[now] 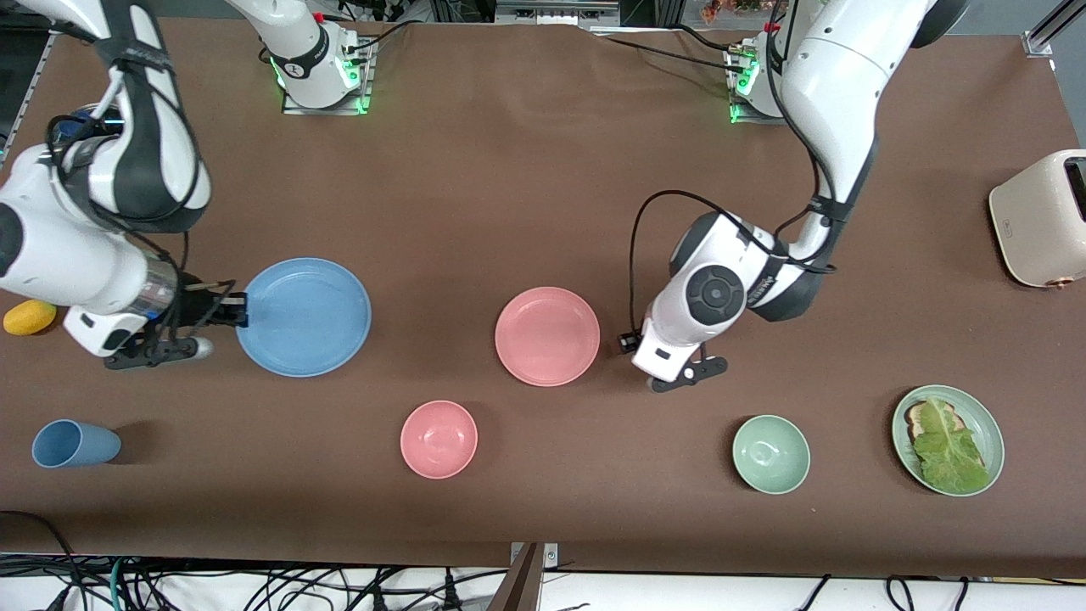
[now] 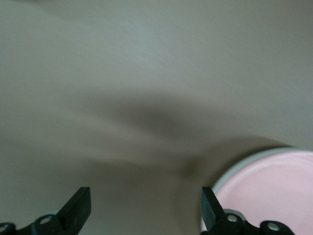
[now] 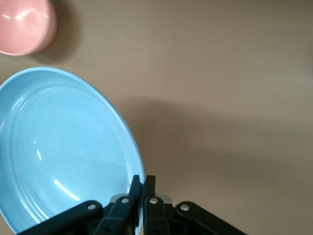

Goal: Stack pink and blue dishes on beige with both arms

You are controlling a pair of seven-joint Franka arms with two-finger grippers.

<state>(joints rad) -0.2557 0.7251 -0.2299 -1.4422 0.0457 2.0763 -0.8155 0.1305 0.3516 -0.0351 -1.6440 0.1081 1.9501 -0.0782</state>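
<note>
The blue plate (image 1: 305,316) lies toward the right arm's end of the table. My right gripper (image 1: 238,310) is shut on its rim, which shows pinched between the two fingers in the right wrist view, where the gripper (image 3: 143,183) meets the blue plate (image 3: 58,152). The pink plate (image 1: 547,335) rests mid-table. My left gripper (image 2: 145,208) is open and low over bare cloth, just beside the pink plate's (image 2: 274,196) edge on the side toward the left arm's end. In the front view the wrist mostly hides the left gripper (image 1: 629,341). The beige plate's rim is in view beneath the pink plate.
A pink bowl (image 1: 439,439), a pale green bowl (image 1: 770,454) and a blue cup (image 1: 72,443) stand nearer the front camera. A green plate (image 1: 984,420) carries toast and lettuce. A beige toaster (image 1: 1039,219) sits at the left arm's end, a yellow fruit (image 1: 30,316) at the right arm's.
</note>
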